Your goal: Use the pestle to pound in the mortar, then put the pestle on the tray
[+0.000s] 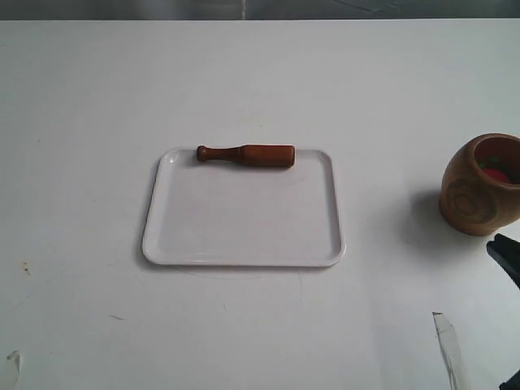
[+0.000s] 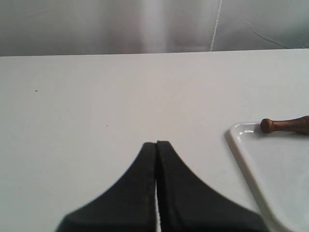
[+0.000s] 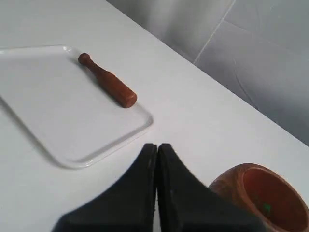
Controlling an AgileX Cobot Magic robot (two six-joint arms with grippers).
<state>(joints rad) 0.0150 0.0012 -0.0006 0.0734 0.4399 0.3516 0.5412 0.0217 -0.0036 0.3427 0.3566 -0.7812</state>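
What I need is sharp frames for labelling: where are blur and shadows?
Exterior view: sharp, evenly lit; the mortar casts a soft shadow to its left. Left wrist view: the left gripper is blurred close up, the pestle and tray crisp. Right wrist view: the right gripper and mortar are soft, the pestle sharp.

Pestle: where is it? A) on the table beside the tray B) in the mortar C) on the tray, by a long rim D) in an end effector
C: the pestle lies flat on the tray along a long rim, well apart from the mortar.
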